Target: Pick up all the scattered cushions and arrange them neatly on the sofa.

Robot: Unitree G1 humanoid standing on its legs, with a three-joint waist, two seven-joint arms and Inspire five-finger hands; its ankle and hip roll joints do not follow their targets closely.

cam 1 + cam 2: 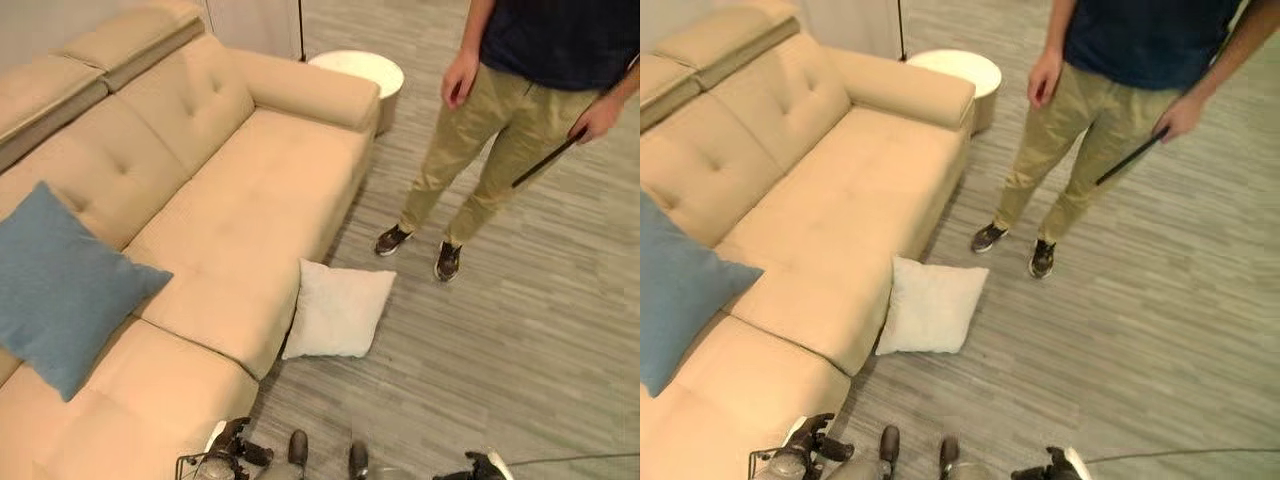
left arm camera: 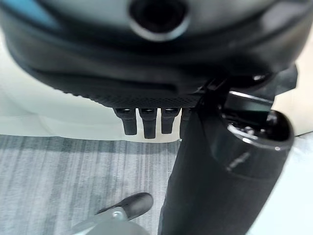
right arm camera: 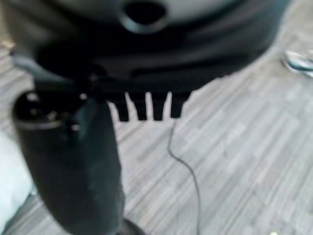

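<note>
One white cushion point(image 1: 337, 310) lies on the grey wood-grain floor point(image 1: 520, 340), leaning against the front edge of the beige sofa point(image 1: 240, 200), so the step in hand looks like fetching it; a blue cushion point(image 1: 60, 285) already rests on the sofa seat against the tufted backrest. Both hands hang low and hold nothing: the left hand point(image 2: 151, 120) and the right hand point(image 3: 146, 105) each show straight, relaxed fingers in their wrist views. The next move likely calls for stepping toward the white cushion, stooping and pinching its soft, square, plump body, which should yield and sag when lifted. A person point(image 1: 500, 120) in khaki trousers stands on the floor beyond the white cushion, and a round white side table point(image 1: 360, 72) sits by the sofa's padded arm.
</note>
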